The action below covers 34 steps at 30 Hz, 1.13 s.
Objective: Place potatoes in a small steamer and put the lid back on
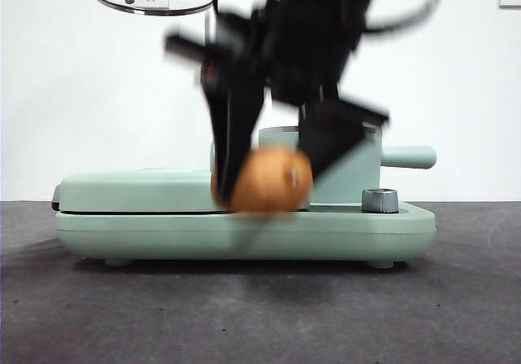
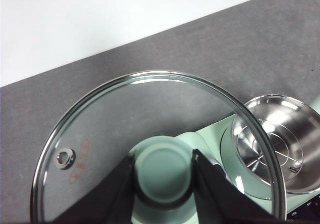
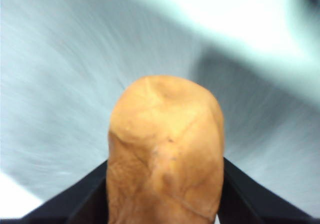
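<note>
**Potato in carriage, lid held clear**

Nearest us, the right gripper (image 1: 264, 181) is clenched on the potato (image 1: 262, 179), which hangs low before the flat griddle (image 1: 244, 225), apparently on its way to the pot. We judge the blur to be motion.

Behind, the small steamer (image 1: 358, 173) stands on the griddle base, handle out to one side. We see only a wire rack (image 2: 277, 151) in its steel bowl; no potato yet.

Farthest and highest, the left gripper (image 2: 163, 171) grasps the lid (image 2: 150, 149) by its knob, keeping it clear of the open pot.
</note>
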Motion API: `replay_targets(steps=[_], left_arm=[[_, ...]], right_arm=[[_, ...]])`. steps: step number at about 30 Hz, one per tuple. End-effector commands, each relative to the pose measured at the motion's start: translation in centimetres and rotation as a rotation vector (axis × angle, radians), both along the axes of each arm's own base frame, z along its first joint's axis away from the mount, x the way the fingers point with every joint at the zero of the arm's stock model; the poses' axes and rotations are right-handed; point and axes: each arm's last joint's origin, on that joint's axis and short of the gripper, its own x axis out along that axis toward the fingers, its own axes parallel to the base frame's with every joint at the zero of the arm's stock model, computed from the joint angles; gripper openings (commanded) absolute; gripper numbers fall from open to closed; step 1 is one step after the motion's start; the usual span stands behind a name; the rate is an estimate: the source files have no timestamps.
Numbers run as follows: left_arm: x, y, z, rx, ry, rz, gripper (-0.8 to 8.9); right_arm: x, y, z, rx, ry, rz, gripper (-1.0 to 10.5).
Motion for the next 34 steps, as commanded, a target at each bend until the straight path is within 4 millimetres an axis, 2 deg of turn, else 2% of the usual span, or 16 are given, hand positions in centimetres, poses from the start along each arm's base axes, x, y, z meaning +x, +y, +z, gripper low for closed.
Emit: replay_targets(steps=[1,6,9,12,15,18,22,27,31,34], left_arm=[[-0.3,0.0,1.2,-0.02,-0.057,-0.003,0.18],[-0.3,0.0,1.1,-0.02,-0.057,-0.003,0.18],[-0.2,0.0,1.1,-0.02,-0.056,-0.004,0.18],[-0.2,0.0,1.1,-0.02,-0.055,-0.004,0.18],[-0.3,0.0,1.1,-0.019,-0.052,-0.004,0.18],[-0.2,0.0,1.1,-0.018,-0.052,-0.004,0.18],[-0.2,0.0,1.1,-0.019,-0.052,-0.004,0.18],[-0.2,0.0,1.1,-0.018,-0.052,-0.004,0.18],[-0.3,0.0,1.0,-0.018,-0.05,-0.004,0.18],[-0.2,0.0,1.0,-0.017,-0.047,-0.004,0.18]], right_arm=[[1.4,-0.3,3.6,0.017,-0.07,0.045,2.1],[5.3,-2.3,8.4,0.034,-0.164,0.01,2.1],[8.2,-3.4,9.9,0.021,-0.198,-0.017,2.1],[11.4,-4.3,10.6,0.007,-0.218,-0.05,2.1],[14.2,-4.7,10.5,-0.006,-0.222,-0.074,2.1],[16.5,-4.9,9.5,-0.026,-0.195,-0.095,2.1],[18.6,-4.9,7.6,-0.03,-0.153,-0.101,2.1],[19.6,-4.6,5.0,-0.074,-0.087,-0.096,2.1],[19.9,-4.5,4.1,-0.086,-0.071,-0.088,2.2],[19.9,-4.5,4.2,-0.085,-0.073,-0.088,3.3]])
